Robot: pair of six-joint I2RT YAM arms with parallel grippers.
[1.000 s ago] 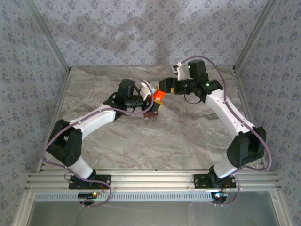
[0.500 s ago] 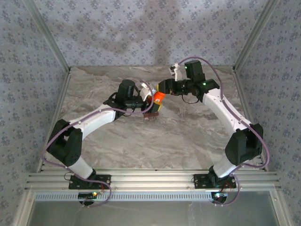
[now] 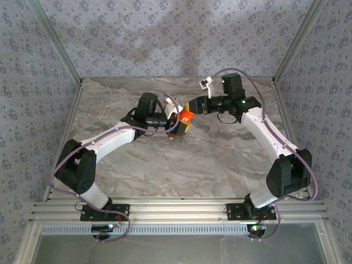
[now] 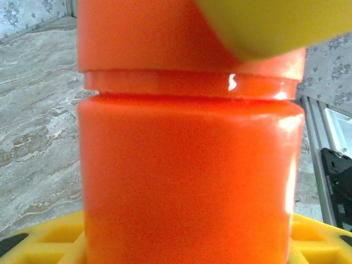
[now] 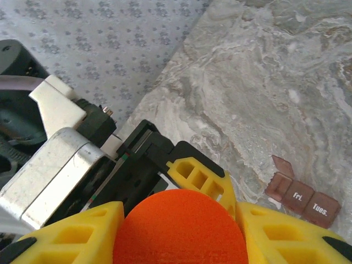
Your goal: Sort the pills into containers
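the orange bottle [image 3: 187, 116] hangs above the marble table [image 5: 264, 82] btw. the two arms. the left gripper [image 3: 176, 123] is clenched on its body and the right gripper [image 3: 191, 108] is clamped on the cap [image 5: 181, 231]. in the right wrist view the yellow fingers [image 5: 77, 234] press the cap from both sides. the bottle is a smooth, glossy plastic cylinder w/ a ridge under the cap, prob. light and stiff but slippery, so the body can turn in the grip when the cap is twisted. best hold, i think, is low on the body for one claw and across the cap's full width for the other. the pills are prob. inside; they cannot be seen through the orange wall. the containers [image 5: 302, 199] lie flat on the table, under and a little to the side of the bottle. they are a dark reddish-brown strip of joined square cells w/ day labels ("fri.", "tues."), and one small lid stands open. it looks thin and very light, so it may slide if touched; pouring should be slow, as small pills bounce and roll on hard marble.
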